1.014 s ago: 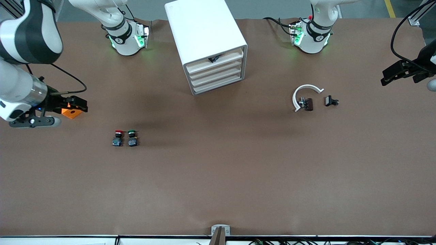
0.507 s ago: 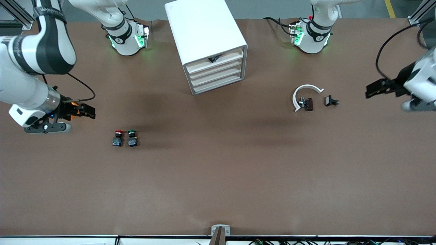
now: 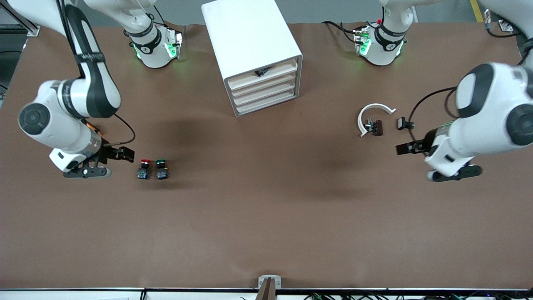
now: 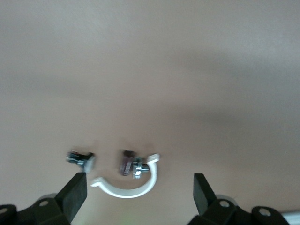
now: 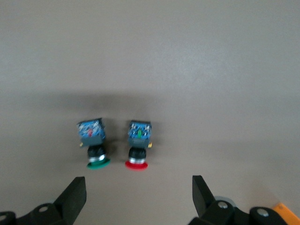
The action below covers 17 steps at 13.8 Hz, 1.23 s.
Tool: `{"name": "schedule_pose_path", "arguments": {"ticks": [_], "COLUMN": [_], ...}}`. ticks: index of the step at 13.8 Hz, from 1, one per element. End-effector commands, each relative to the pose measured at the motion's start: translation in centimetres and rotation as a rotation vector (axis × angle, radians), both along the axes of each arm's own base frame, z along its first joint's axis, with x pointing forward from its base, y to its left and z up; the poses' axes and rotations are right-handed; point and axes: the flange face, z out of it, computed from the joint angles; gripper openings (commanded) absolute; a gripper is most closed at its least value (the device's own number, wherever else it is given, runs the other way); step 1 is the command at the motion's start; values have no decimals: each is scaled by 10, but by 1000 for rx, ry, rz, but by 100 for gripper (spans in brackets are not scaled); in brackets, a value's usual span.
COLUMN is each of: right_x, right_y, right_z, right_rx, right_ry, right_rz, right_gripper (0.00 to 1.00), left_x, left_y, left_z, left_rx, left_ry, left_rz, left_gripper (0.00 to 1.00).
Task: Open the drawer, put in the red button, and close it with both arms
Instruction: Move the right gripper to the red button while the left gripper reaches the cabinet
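Right gripper open beside red button; left gripper open — labels perhaps unreadable.

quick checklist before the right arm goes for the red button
1. Right gripper open, empty: ok.
2. Red button free on the table, beside the right gripper: ok.
3. Green button close beside it, could get nudged: not ok.
4. Drawer cabinet drawers all shut, none open yet: not ok.
5. Left gripper open, over the table near the white clamp, away from the cabinet: ok.
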Motion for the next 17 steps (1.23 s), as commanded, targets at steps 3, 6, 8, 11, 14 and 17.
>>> {"name": "schedule_pose_path", "arguments": {"ticks": [3, 6, 8, 11, 14, 17], "right_x": [13, 13, 11, 11, 10, 7], "right_y": [-11, -4, 1, 3, 3, 4], "right_z": [-57, -73, -82, -99, -114, -127], "right_rx": [-8, -10, -12, -14, -15, -18], "right_ry": [-22, -10, 3, 3, 15, 38], "right_rz": [-20, -115, -127, -123, -124, -122], "right_gripper": [100, 100, 100, 100, 100, 100], "left_x": [-9, -9, -23, -42, -69, -78], "left_y": [-81, -118, -151, -191, -238, -248], "left_z": [-81, -128, -147, -161, -170, -182], "left_rx": [79, 122, 145, 243, 340, 358], "left_ry": [145, 255, 324, 476, 504, 581], "left_rz": [309, 542, 619, 956, 1036, 1084], "left_gripper": [100, 100, 100, 100, 100, 100]}}
